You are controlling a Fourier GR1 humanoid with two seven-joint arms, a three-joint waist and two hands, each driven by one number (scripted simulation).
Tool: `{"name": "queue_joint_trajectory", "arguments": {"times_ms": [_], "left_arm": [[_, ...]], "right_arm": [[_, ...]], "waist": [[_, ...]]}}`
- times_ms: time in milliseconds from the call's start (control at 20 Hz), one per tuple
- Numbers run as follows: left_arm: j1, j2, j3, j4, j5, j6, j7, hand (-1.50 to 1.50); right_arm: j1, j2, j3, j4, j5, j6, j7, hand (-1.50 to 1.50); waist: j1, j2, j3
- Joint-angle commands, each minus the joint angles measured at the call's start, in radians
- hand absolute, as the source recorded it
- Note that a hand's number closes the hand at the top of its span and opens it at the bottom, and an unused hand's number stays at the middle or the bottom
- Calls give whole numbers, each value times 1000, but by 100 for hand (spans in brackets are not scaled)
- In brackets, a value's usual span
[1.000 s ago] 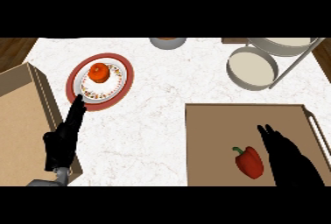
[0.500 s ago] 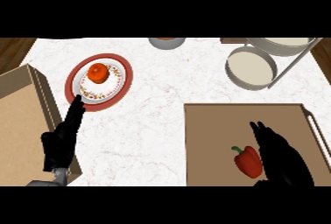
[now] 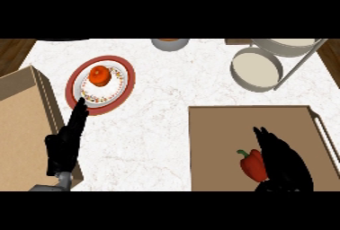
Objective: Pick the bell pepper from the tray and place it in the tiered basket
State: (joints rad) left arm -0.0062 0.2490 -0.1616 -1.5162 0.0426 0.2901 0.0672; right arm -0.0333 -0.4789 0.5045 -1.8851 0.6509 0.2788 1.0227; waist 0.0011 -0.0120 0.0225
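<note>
White marble worktop carries the tray, where the bell pepper lies near the front edge, the right hand just beside it, fingers straight and together, pinching nothing. Curling from this side may push the pepper away rather than catch it for the tiered basket.

Left hand: matte black all over. Long and narrow in outline, blocky and square-edged at the palm, thinning to a slim pointed tip.

Wrist below the left hand: short grey piece, rounded, with a pale metallic sheen. The view's lower edge cuts it off.

Right hand: same matte black, a broader and heavier dark mass. Fingers show as slender, pointed tips at its top.

Both hands are too dark for seams, screws or markings to be made out.
</note>
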Motion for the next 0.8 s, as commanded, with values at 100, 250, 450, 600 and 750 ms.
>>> {"name": "queue_joint_trajectory", "arguments": {"times_ms": [100,250,450,600,750], "left_arm": [[66,-54,-14,95,9,-3,-21,0],[101,-58,-27,72,-13,2,-25,0],[96,-73,-11,111,-4,-12,-53,0],[91,-90,-29,97,-31,3,-32,0],[123,-77,-30,53,-30,-16,-15,0]], "right_arm": [[-6,52,7,85,3,40,60,-150],[-10,44,-33,113,-12,43,20,-150],[53,45,-4,113,47,-15,-24,150],[-5,86,8,178,80,-26,-48,150],[19,61,-27,183,48,-43,-151,150]], "waist": [[4,16,-24],[7,14,-23],[-6,13,-23],[5,15,-23],[4,13,-22]]}}
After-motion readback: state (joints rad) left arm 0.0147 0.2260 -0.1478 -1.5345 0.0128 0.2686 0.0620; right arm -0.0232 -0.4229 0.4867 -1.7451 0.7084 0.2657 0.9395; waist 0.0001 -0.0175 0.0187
